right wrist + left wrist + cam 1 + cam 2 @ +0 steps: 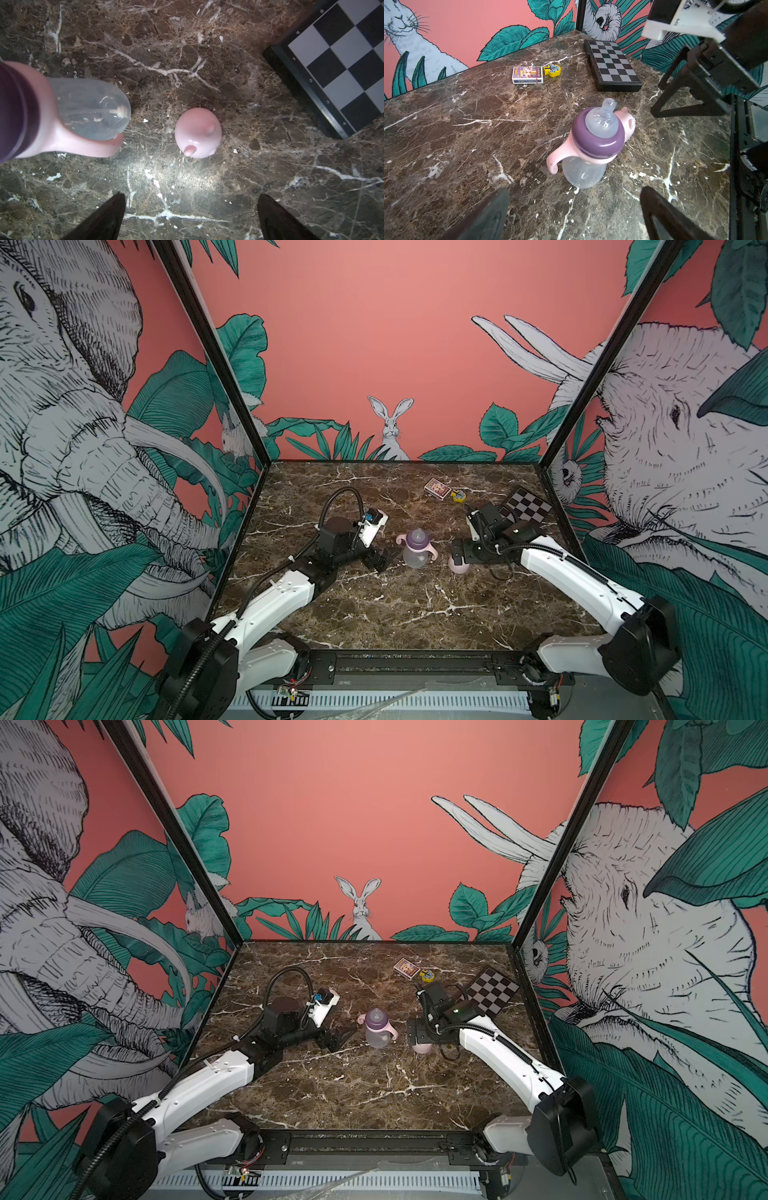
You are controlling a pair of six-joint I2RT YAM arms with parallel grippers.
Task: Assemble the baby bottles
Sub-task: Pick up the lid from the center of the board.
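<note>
I see the bottle [417, 549] standing upright near the middle of the tabletop [395, 614], in both top views. Its clear nipple [604, 118] sits in a purple ring [598, 145] above the pink handled collar [560, 153]. In the right wrist view a thin straw [97, 112] shows through the clear body. The pink cap [197, 133] is off. It sits dome up, ears showing, on the tabletop just to the bottle's right and apart from it.

My left hand [384, 558] is raised on the bottle's left, near it but not touching, its fingers [488, 218] spread wide with nothing between them. My right hand [191, 195] hangs above the cap, pointing down, also spread wide and empty. In the top views it hides part of the cap.

Farther back lie a small box [437, 488] with a yellow toy [458, 496] touching it, and a checkered board [525, 506] toward the right edge.
</note>
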